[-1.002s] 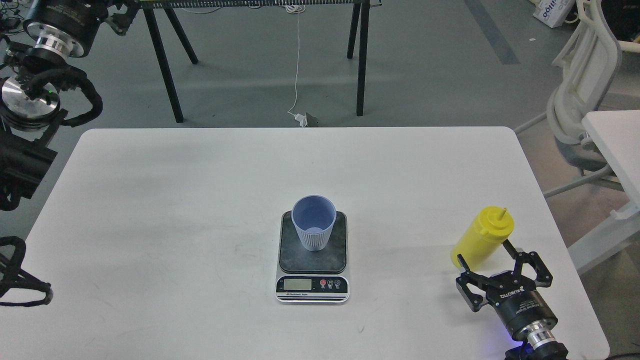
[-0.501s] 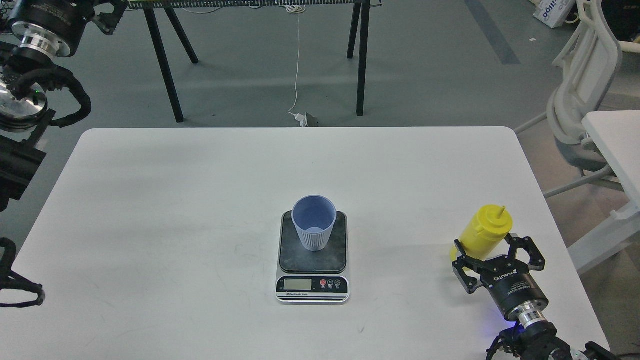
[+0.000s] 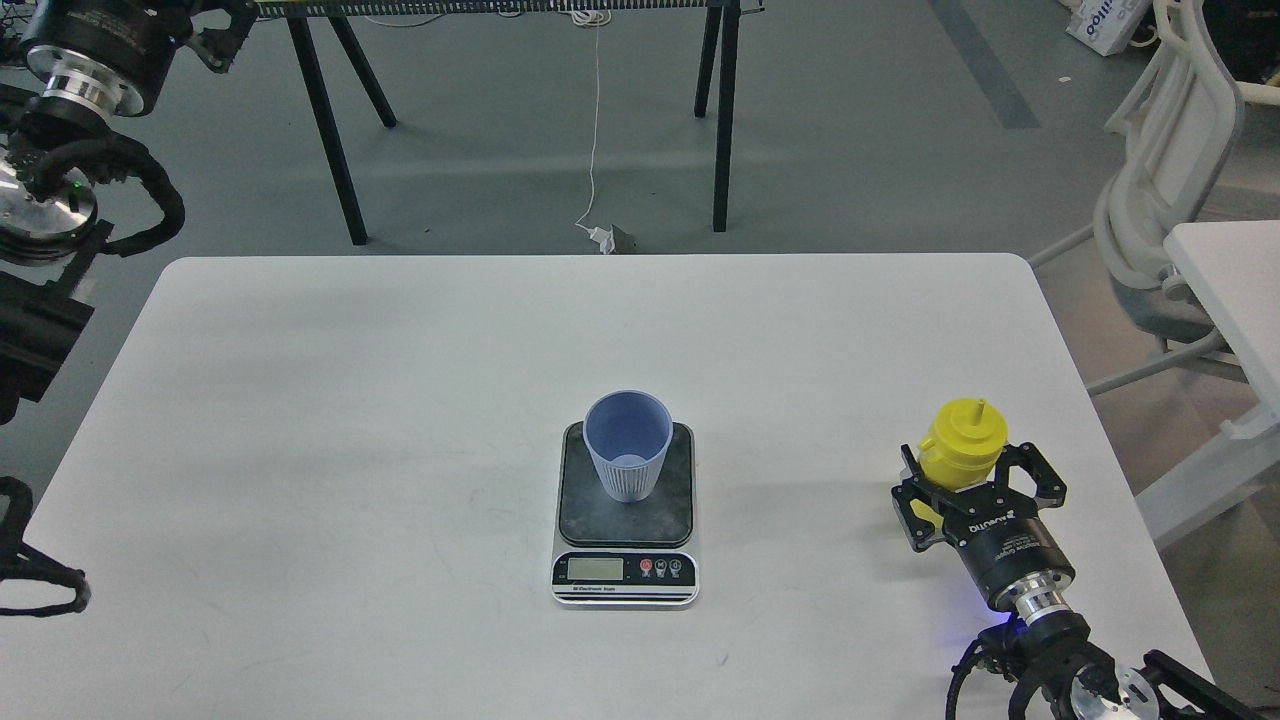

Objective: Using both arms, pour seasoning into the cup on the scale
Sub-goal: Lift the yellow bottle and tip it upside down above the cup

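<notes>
The light-blue ribbed cup (image 3: 628, 445) stands upright on the dark platform of the scale (image 3: 625, 560) at the table's middle front. The yellow seasoning bottle (image 3: 958, 443) stands near the table's front right edge, nozzle up. My right gripper (image 3: 978, 480) is open, its two black fingers on either side of the bottle's body and hiding its lower part. I cannot tell whether the fingers touch it. My left arm is raised at the far left. Its gripper (image 3: 215, 35) is cut off by the top edge, far from the table's things.
The white table (image 3: 400, 400) carries only the scale, cup and bottle. A black-legged bench (image 3: 720, 120) and a white cable (image 3: 595, 130) are on the floor beyond. A white chair (image 3: 1170, 200) and a second table (image 3: 1235, 280) stand at the right.
My right gripper moved forward and left, so its fingers now straddle the bottle. The bottle now looks more upright, its cap shifted left. The left arm shifted slightly sideways, then stayed put.
</notes>
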Robot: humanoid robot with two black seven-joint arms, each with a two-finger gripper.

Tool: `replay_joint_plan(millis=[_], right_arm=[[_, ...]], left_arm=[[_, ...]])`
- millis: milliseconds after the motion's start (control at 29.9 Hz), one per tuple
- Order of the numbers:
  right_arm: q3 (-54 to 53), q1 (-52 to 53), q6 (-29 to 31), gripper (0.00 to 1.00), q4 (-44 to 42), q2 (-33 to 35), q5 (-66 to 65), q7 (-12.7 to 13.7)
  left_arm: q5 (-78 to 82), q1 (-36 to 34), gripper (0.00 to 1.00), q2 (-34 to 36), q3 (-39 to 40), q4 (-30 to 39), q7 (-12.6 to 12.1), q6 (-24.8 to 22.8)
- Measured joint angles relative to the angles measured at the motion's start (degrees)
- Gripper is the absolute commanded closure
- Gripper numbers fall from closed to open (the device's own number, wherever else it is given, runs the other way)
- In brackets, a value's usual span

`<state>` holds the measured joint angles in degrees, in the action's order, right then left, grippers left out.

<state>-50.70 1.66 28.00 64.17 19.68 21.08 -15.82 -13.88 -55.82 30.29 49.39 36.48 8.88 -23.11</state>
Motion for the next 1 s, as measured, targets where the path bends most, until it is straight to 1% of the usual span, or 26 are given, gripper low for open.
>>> replay_joint_plan(millis=[100, 200, 334, 434, 501, 601, 668, 735, 802, 902, 1002], right_arm=[[-0.01, 1.61, 0.00, 0.38, 1.34, 1.75, -0.18, 0.00], [-0.34, 4.72, 0.00, 0.39, 3.77, 7.75, -0.85, -0.03], [-0.51, 12.32, 0.00, 0.42, 6.98, 15.62, -2.77, -0.09], [-0.29, 19.78, 0.00, 0.46, 7.25, 18.80, -6.85, 0.34], [-0.22, 24.38, 0.00, 0.48, 7.06, 19.30, -10.05, 1.77], [-0.05, 29.76, -0.10, 0.49, 6.89, 19.33, -14.12, 5.18], [0.80, 33.08, -1.70, 0.49, 6.84, 18.35, -17.61, 6.64], [3.39, 36.64, -4.09, 0.50, 6.82, 16.96, -21.54, 7.11], [7.31, 41.02, -6.74, 0.54, 6.82, 16.16, -25.01, 7.16], [14.55, 48.17, -11.04, 0.55, 6.86, 14.99, -29.59, 6.99], [21.24, 55.21, -16.95, 0.55, 6.86, 12.52, -36.10, 6.77]], left_arm=[[0.00, 0.00, 0.00, 0.23, 0.01, 0.05, 0.04, 0.00], [-0.01, 0.00, 0.00, 0.32, 0.25, 0.08, 0.09, 0.00], [0.00, 0.01, 0.00, 0.34, 0.60, 0.11, 0.09, 0.00], [0.00, 0.09, 0.00, 0.39, 0.67, 0.11, 0.09, 0.00], [0.00, 0.14, 0.00, 0.39, 0.68, 0.11, 0.09, 0.00], [0.00, 0.27, 0.00, 0.40, 0.67, 0.10, 0.09, 0.11], [0.00, 0.33, 0.00, 0.44, 0.64, 0.09, 0.09, 0.16], [-0.01, 0.34, 0.00, 0.46, 0.63, 0.09, 0.09, 0.17], [-0.06, 0.36, 0.00, 0.47, 0.62, 0.09, 0.13, 0.17], [-0.15, 0.42, 0.00, 0.49, 0.65, 0.08, 0.26, 0.17], [-0.19, 0.47, 0.00, 0.46, 0.70, 0.08, 0.43, 0.17]])
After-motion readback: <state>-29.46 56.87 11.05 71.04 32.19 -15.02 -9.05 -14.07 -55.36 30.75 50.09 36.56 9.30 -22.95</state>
